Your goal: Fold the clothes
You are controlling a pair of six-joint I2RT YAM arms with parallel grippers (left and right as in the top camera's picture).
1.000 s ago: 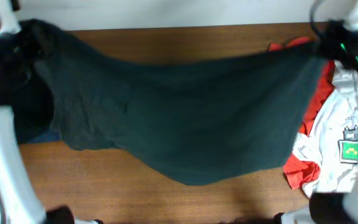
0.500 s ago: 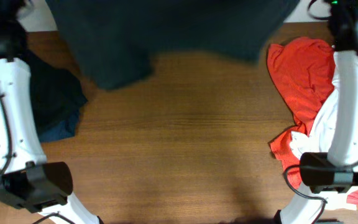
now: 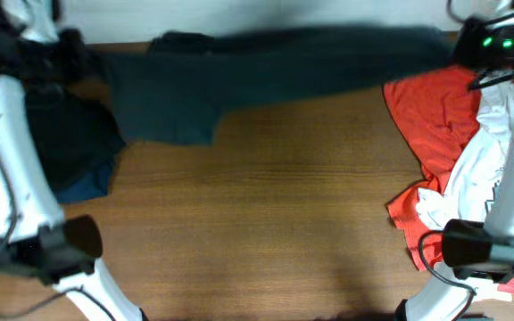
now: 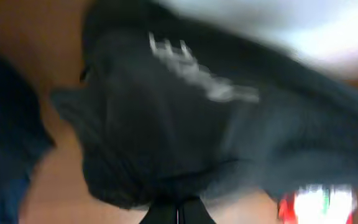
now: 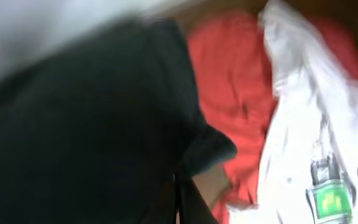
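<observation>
Dark green shirt (image 3: 266,67): cloth, matt, soft creases. It carries a pale print (image 4: 197,68) near the left gripper (image 4: 178,214).
Red garment (image 3: 431,116), beside the right gripper (image 5: 179,202): cloth, matt, crumpled.
White shirt (image 5: 303,124), next to it: smooth cloth with a printed green patch (image 5: 325,199).
Navy garment (image 3: 70,147), near the left gripper: matt cloth.
Table (image 3: 266,232): brown wood grain, low sheen.
Arm shells (image 3: 9,178): white plastic, glossy.

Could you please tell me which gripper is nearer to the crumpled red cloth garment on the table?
Right. The right gripper holds one end of the dark teal cloth shirt beside the far edge of the crumpled red garment; the left gripper holds the other end, across the table.
</observation>
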